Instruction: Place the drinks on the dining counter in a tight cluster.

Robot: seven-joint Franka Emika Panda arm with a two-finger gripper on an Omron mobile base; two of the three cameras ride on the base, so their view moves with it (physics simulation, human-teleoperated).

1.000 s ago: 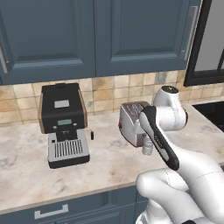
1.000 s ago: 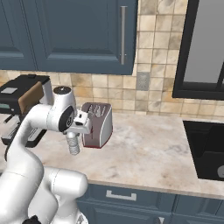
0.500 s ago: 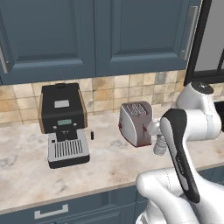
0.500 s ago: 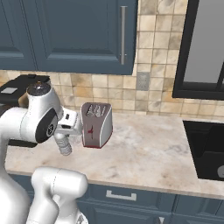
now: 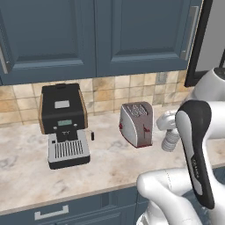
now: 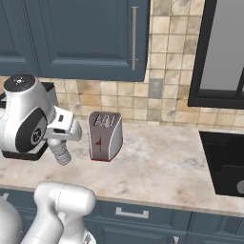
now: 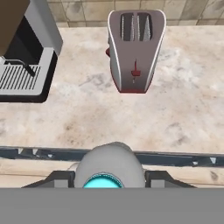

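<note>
hand: pressed onto the small clear bottle at its neck. The jaws are partly closed, with the blue cap up between them. In the hand view the cap sits dead centre between the two dark tips.
bottle: hangs tilted below the hand, clear of the worktop and touching nothing else. In the hand view it's roughly over the worktop's front edge, forward of the toaster.
why held so: a top grip at the neck keeps the ribbed body free – my read is that suits carrying it and setting it down close against other bottles without the fingers fouling them.
task state: this worktop has a tiled backsplash behind it, so I judge it isn't the dining counter. That would make the bottle in transit, not placed.
toaster: mid-worktop, standing on its own, slots up, red lever side facing the front edge. It's apart from the bottle.
coffee machine: toward the back edge, left of the toaster with a gap between – drip tray faces forward.
sink: dark basin set in at the worktop's right end, well apart from the hand.
cabinets: dark blue doors above the backsplash, closed.
risk: the arm carries the bottle close to the toaster – a sideways swing could clip it.
</note>
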